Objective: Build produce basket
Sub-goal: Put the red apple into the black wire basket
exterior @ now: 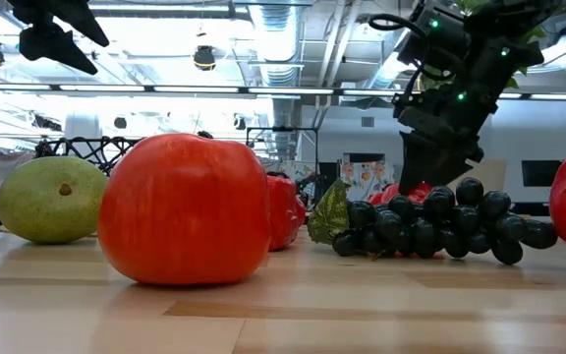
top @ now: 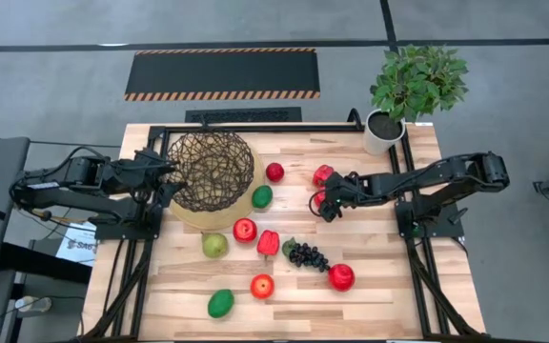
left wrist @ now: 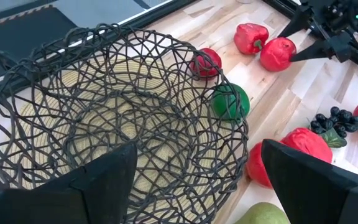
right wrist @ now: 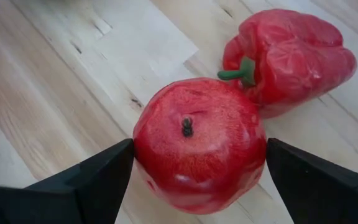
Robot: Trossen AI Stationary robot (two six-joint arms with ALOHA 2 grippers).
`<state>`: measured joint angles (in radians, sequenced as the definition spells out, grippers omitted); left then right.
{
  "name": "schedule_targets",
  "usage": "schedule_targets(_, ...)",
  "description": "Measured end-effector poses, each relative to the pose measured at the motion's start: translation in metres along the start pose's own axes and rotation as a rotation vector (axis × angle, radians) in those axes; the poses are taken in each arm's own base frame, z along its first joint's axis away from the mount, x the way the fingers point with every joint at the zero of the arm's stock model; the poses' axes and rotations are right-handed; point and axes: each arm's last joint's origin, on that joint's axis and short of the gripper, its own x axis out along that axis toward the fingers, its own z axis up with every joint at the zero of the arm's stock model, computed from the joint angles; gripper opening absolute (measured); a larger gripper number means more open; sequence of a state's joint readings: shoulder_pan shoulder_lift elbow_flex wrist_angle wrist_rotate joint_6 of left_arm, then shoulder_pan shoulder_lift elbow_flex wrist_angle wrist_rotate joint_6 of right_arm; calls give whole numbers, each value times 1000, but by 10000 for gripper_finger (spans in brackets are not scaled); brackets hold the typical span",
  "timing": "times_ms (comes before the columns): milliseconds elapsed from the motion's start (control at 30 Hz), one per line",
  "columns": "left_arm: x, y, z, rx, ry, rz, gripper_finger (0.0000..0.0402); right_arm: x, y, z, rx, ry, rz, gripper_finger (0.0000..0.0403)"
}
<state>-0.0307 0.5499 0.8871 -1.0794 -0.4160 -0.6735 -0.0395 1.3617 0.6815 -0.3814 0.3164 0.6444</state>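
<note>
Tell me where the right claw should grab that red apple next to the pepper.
Grip the red apple across its round middle, coming from above. Its stem dimple faces up, and the open right claw already straddles both flanks. The red pepper sits close behind, so I'd keep the fingers off that side.

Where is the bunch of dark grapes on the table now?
In the high view the grape bunch lies right of the table's centre, between a red pepper on its left and a red apple on its lower right, below the right gripper.
</note>
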Motion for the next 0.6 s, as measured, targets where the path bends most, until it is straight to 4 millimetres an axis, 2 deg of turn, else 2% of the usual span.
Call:
schedule_targets(133,0,0,0,0,0,0,330,0,0,0,2,2,-1,364)
schedule_targets(433,0,0,0,2,3,2,330,0,0,0,3,2,-1,256)
schedule_targets(600,0,0,0,3,4,3,330,-1,0,1,27,6,-2,243)
